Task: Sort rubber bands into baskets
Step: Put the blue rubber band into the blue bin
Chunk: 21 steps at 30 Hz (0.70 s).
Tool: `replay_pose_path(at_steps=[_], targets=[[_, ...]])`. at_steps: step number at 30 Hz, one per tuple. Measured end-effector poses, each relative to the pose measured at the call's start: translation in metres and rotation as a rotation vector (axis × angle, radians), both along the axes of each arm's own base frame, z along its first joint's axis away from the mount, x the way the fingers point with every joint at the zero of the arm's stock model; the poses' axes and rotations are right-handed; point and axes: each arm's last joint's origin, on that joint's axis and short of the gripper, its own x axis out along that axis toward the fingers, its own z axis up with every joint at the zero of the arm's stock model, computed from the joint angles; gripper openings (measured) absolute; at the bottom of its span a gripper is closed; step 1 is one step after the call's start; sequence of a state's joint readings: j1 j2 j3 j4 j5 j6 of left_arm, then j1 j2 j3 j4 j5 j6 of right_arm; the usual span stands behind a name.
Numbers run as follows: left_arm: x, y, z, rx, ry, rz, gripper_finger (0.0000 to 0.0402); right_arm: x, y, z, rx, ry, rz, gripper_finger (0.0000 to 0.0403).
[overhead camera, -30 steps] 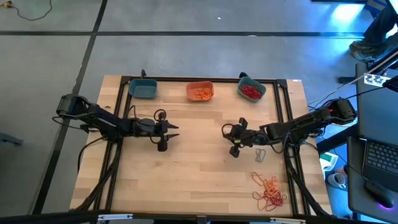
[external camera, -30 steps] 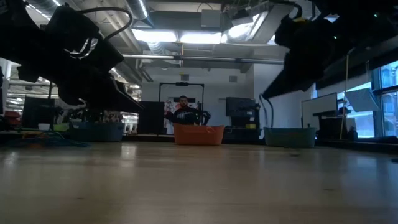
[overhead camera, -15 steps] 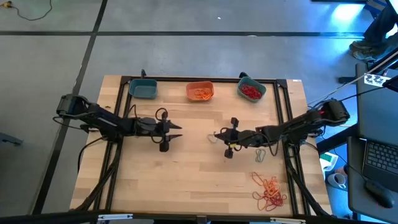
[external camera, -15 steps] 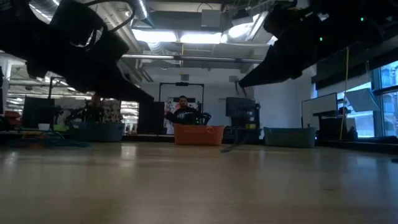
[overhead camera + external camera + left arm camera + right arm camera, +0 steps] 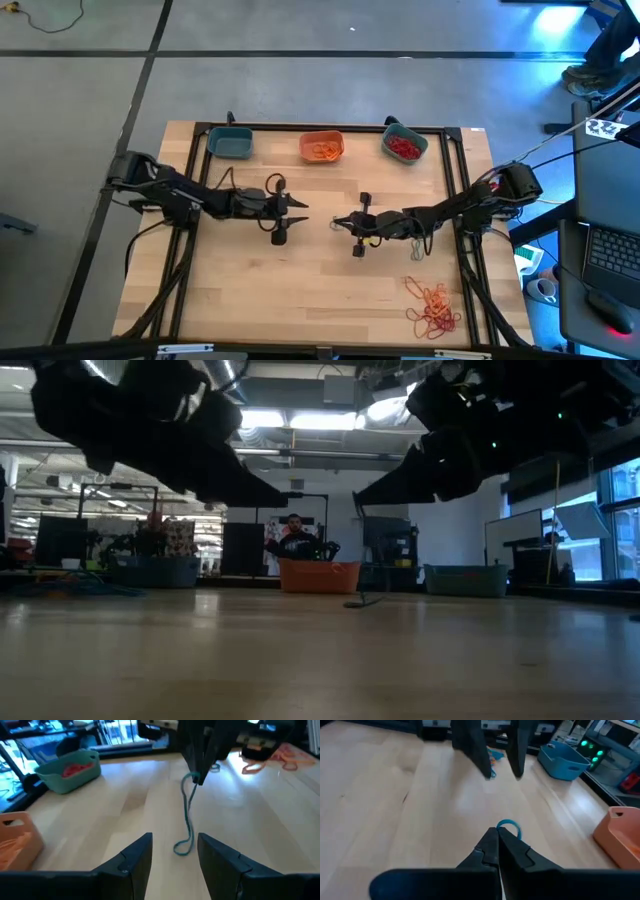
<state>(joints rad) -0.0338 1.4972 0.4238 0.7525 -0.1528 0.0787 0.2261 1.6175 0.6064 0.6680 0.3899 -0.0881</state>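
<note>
A thin teal rubber band [image 5: 189, 815] hangs from my right gripper [image 5: 498, 833], which is shut on it over the table's middle [image 5: 338, 222]. My left gripper [image 5: 175, 845] faces it from the left, open, with the band's lower end just ahead of its two fingers. Along the far edge stand three baskets. The left one is teal [image 5: 230, 143]. The middle one is orange [image 5: 322, 147] and holds orange bands. The right one is teal [image 5: 404, 146] and holds red bands. More bands lie loose near the right edge: a few grey-teal ones [image 5: 418, 248] and an orange pile [image 5: 432, 308]. My right gripper pinches the teal band's upper end [image 5: 193, 776] between its two fingertips. A small loop [image 5: 509, 826] sticks out past the tips. The fingers slant down from the table's right side. The band hangs slack below them, its lower end [image 5: 182, 848] on the table top.
A dark frame [image 5: 200, 150] runs along the table's far and side edges. Black cables trail from both arms. Bare wood [image 5: 300, 290] fills the near half. A person [image 5: 294, 538] sits in the room beyond the far edge.
My right gripper has gone toward the table's left and rolled, carrying the teal band, whose lower end now touches the table. My left gripper has gone toward the table's right, so the two grippers now stand close together. Neither has opened or shut.
</note>
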Motion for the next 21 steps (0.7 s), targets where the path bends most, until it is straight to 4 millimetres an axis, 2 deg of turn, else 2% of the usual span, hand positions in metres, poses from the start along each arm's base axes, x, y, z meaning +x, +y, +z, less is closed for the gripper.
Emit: replay_pose_path(at_steps=[7,13,21], targets=[[0.032,-0.004,-0.008,0.055,0.035,-0.031,0.0155,0.001,0.004,0.003,0.039,-0.032,0.094,0.0003],[0.057,-0.009,-0.012,0.041,-0.004,-0.138,0.0155,0.002,0.005,0.004,0.049,-0.041,0.118,0.0003],[0.08,-0.01,-0.016,0.036,-0.013,-0.138,0.0155,0.003,0.007,0.007,0.029,-0.066,0.216,0.0003]])
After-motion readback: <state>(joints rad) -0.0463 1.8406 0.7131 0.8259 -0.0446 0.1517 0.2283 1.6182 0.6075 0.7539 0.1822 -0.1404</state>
